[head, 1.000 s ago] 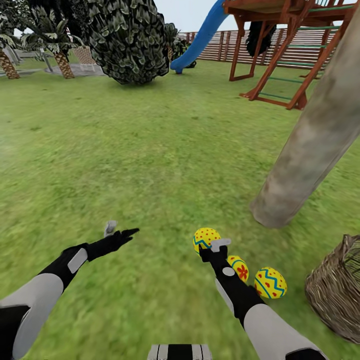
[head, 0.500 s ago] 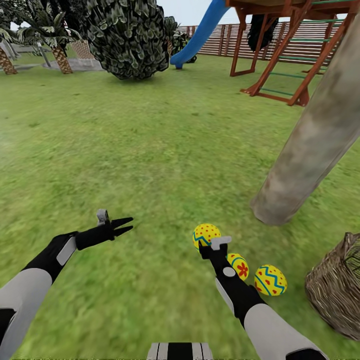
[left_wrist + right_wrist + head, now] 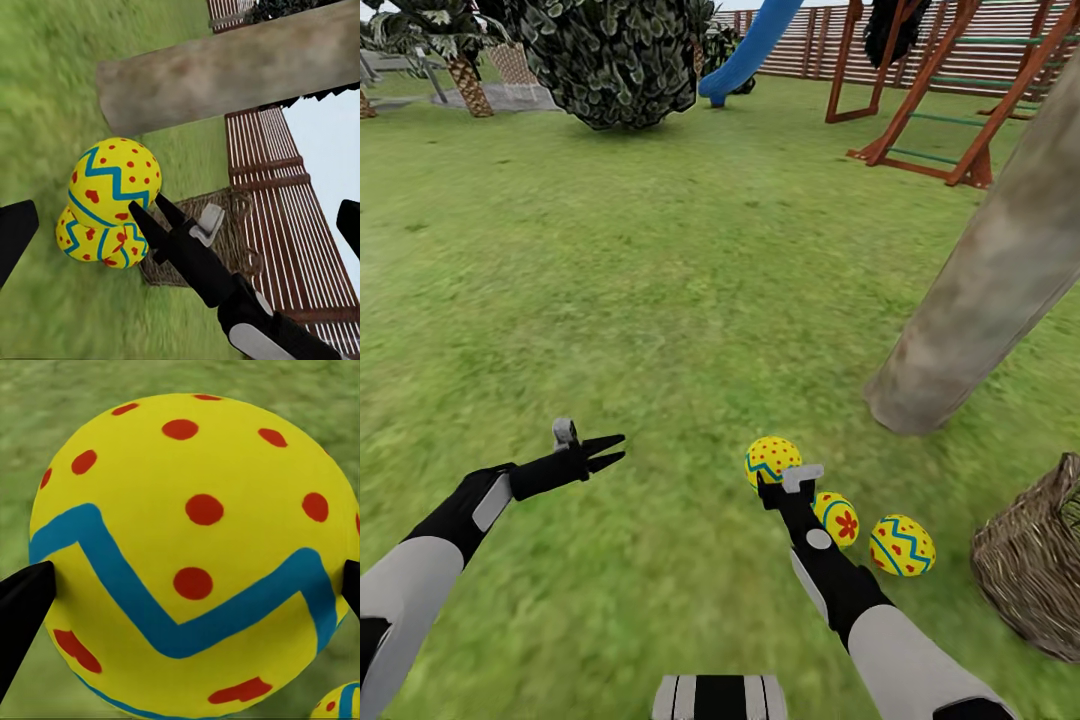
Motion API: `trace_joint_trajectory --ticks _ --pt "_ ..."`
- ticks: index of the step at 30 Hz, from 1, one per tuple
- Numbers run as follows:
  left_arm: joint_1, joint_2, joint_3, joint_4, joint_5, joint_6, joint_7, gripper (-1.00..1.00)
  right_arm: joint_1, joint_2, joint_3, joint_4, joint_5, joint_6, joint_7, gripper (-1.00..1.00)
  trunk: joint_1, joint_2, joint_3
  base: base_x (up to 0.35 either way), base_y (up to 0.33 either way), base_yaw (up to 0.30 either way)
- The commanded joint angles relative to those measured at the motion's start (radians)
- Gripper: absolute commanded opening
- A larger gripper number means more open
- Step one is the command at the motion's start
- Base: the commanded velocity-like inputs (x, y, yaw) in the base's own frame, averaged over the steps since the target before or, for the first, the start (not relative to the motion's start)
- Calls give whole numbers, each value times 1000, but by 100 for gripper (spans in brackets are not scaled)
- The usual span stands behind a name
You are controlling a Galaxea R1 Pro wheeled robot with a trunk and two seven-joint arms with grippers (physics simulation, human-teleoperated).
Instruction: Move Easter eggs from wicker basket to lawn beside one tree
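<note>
Three yellow Easter eggs are near the leaning grey-brown tree (image 3: 980,290): one (image 3: 772,458) held up, a second (image 3: 839,518) and a third (image 3: 901,545) on the lawn. My right gripper (image 3: 766,483) is closed on the first egg (image 3: 187,547), which it holds above the grass. From the left wrist view that gripper (image 3: 154,217) has its fingers at the egg's side. The wicker basket (image 3: 1035,570) stands at the right edge; its inside is hidden. My left gripper (image 3: 610,450) hovers open and empty over the grass to the left.
A wooden playset (image 3: 950,90) with a blue slide (image 3: 750,50) stands far ahead on the right, with a slatted fence (image 3: 830,40) behind. A dark leafy bush (image 3: 610,60) and palms (image 3: 460,70) stand at the far left. Open grass lies between them and me.
The head camera has tilted downward, so the whole scene slid up. My left arm swung a little left a second ago and then held. The eggs and right gripper stay put.
</note>
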Motion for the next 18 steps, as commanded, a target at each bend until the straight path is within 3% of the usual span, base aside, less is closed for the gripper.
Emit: trace_joint_trajectory --ticks 1,18 --pt "0 1 -2 0 5 10 -1 100 -1 0 4 1 7 -5 -10 -100 0 -1 -5 0 0 0" --pt "-1 -2 -4 0 4 10 -1 100 1 -2 5 2 8 -13 -9 -100 8 -5 -70 0 0 0"
